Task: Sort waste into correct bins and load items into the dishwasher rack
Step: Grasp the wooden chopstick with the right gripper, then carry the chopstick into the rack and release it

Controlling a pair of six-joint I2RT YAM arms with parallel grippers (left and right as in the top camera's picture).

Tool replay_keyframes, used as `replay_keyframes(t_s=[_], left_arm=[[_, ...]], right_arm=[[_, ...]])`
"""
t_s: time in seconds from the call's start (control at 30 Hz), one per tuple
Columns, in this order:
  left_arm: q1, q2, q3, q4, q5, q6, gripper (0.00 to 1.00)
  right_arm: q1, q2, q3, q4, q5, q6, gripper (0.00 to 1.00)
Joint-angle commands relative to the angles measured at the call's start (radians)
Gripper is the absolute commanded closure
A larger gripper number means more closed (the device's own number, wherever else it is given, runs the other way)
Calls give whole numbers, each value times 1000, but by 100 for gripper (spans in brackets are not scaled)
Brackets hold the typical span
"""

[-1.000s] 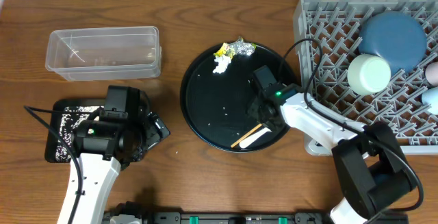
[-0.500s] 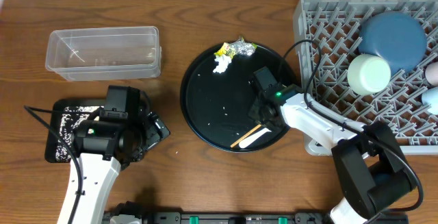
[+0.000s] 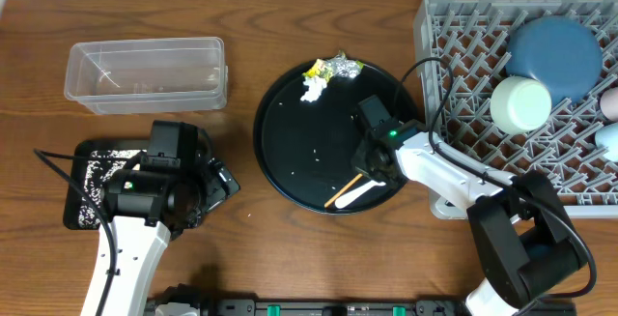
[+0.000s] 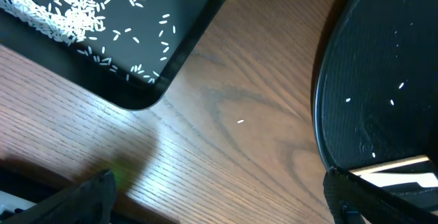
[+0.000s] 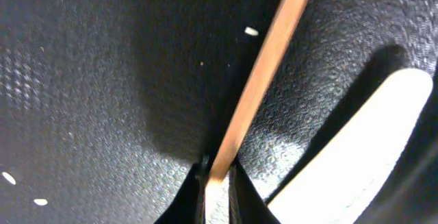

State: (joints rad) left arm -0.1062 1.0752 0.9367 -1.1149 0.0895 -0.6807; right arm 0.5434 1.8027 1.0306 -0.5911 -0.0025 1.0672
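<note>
Right gripper (image 5: 217, 177), open 1 second ago, now pinches the chopstick (image 5: 263, 80) at 5 o'clock on the round black tray (image 3: 290, 132), beside the white spoon (image 3: 367, 192). It looks ready to lift to the rack (image 3: 454, 55). Left gripper (image 3: 227, 183) gapes, empty.

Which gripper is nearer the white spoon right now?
Right. The right gripper is shut on the chopstick just beside the white spoon; the left gripper hangs open over the table, outside the round tray.
</note>
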Motion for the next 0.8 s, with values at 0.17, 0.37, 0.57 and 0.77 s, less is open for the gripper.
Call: replay_keyframes(t_s=[0.17,0.37,0.57,0.77], left_arm=[[4,-3,17,-3,-20,-5,2],[4,-3,17,-2,-20,-5,2],[4,-3,17,-3,-20,-5,2],[4,-3,17,-2,-20,-5,2]], right_arm=[[-4,14,3,-6,-10,-43,99],[-16,-35,33,-14,-29,-98,99],[-41,-106,45,-38,-29,-130,99],[-100,-219,58,-47,-31,-240,99]])
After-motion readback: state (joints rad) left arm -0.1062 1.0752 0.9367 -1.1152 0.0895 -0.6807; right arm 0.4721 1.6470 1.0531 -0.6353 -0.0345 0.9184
